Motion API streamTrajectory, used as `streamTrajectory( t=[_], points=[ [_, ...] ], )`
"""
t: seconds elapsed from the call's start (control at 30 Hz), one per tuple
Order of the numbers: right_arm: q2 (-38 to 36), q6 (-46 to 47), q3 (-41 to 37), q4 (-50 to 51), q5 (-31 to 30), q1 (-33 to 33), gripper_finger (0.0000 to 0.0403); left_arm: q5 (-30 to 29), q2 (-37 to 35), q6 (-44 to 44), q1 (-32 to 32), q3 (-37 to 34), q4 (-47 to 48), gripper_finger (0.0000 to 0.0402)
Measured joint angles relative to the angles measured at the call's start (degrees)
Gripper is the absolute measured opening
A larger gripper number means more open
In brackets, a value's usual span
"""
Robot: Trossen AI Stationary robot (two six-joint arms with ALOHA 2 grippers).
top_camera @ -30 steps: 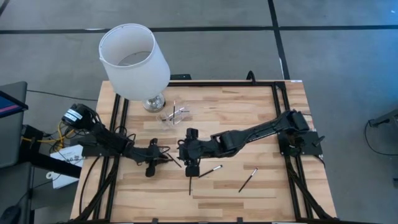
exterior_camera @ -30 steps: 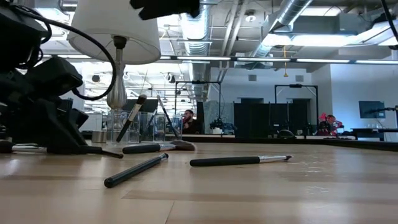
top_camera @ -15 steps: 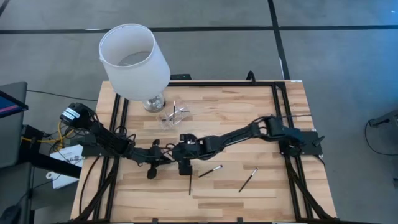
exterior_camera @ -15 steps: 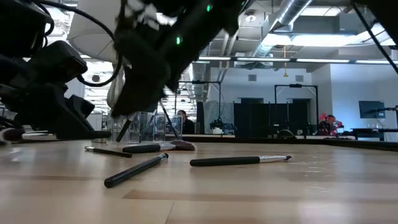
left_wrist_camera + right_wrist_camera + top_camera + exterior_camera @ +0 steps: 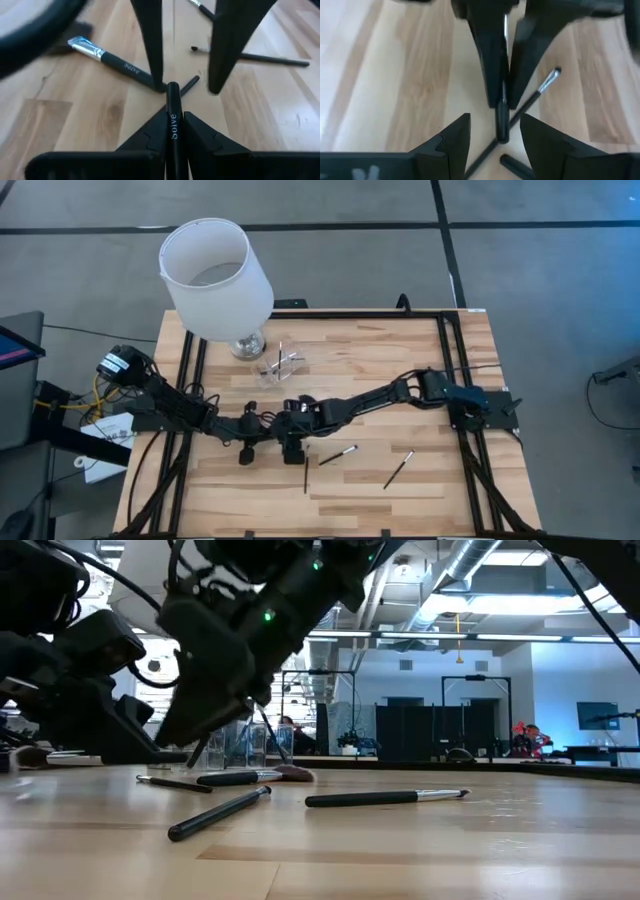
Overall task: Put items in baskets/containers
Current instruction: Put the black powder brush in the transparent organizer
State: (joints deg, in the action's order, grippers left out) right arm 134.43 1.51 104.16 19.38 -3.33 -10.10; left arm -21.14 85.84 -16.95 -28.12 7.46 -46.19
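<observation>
My left gripper [image 5: 172, 117] is shut on a black makeup brush [image 5: 172, 106] just above the table's middle left [image 5: 262, 428]. My right gripper [image 5: 495, 120] is open and faces it. Its two fingers [image 5: 152, 55] stand on either side of the brush's free end [image 5: 502, 122] without touching it. Other brushes lie flat on the wood: one with a silver ferrule [image 5: 112, 60], two more right of my grippers [image 5: 338, 454] [image 5: 400, 468], and one nearer the front edge [image 5: 305, 473]. The clear cup [image 5: 280, 365] stands beside the lamp with brushes leaning in it. My left gripper pinches the brush's lettered black handle [image 5: 172, 131] between its two fingers. The fingers come from the table's left, slanting down, and lie along the handle. The handle sticks out past the fingertips toward my right gripper, its free end [image 5: 173, 90] clear of the wood.
A lamp with a large white shade [image 5: 215, 275] on a silver base [image 5: 248, 343] stands at the far left, next to the cup. Black frame rails [image 5: 455, 370] run along the table's sides. Bare wood lies at the far right and near right.
My right gripper has come down from above and toward the table's left, tipping further down, until its open fingers flank the brush end. My left gripper has risen a little off the table.
</observation>
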Motion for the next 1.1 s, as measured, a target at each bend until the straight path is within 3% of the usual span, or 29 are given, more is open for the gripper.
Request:
streamTrajectory(
  t=[0.37, 0.83, 1.1],
  points=[
    [0.02, 1.56, -0.41, -0.66, -0.53, 1.44, 0.0114, -0.33, -0.02, 0.26, 2.51, 0.33, -0.38, 0.0044],
    [-0.07, 1.63, -0.41, 1.86, -0.71, 1.82, 0.0124, -0.33, -0.07, 0.37, 2.49, 0.42, -3.11, 0.0045],
    [-0.07, 1.49, -0.48, 1.87, -1.11, 2.02, 0.0101, -0.48, -0.11, 0.39, 2.47, 0.44, -3.26, 0.0045]
  ],
)
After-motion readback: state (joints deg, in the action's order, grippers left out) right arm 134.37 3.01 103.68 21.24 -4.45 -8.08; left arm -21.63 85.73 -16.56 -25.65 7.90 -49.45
